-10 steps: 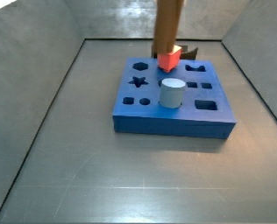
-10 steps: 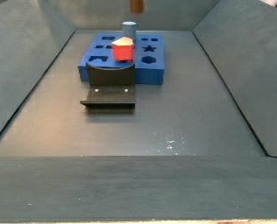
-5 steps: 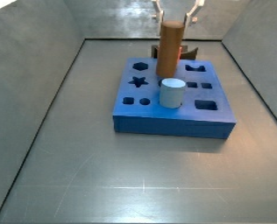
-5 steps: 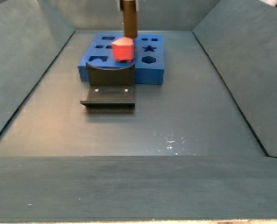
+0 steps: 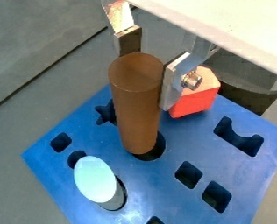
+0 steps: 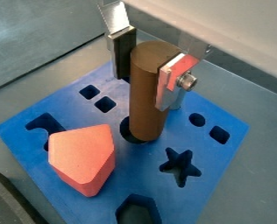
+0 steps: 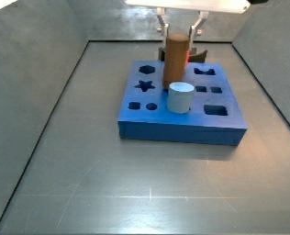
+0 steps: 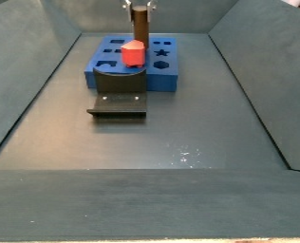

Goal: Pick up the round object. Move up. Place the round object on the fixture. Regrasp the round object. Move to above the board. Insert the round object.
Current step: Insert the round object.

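Gripper [image 5: 152, 54] clamps the round object [image 5: 136, 103] near its top, peg upright with its lower end just above the board's [image 5: 229, 171] round hole.

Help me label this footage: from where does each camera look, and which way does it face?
Wrist views: ride the arm, look down at the gripper holding the brown wooden cylinder peg over the blue slab board.
Side views: high beside the table, facing the board from opposite ends; gripper at top.
All share peg and board.
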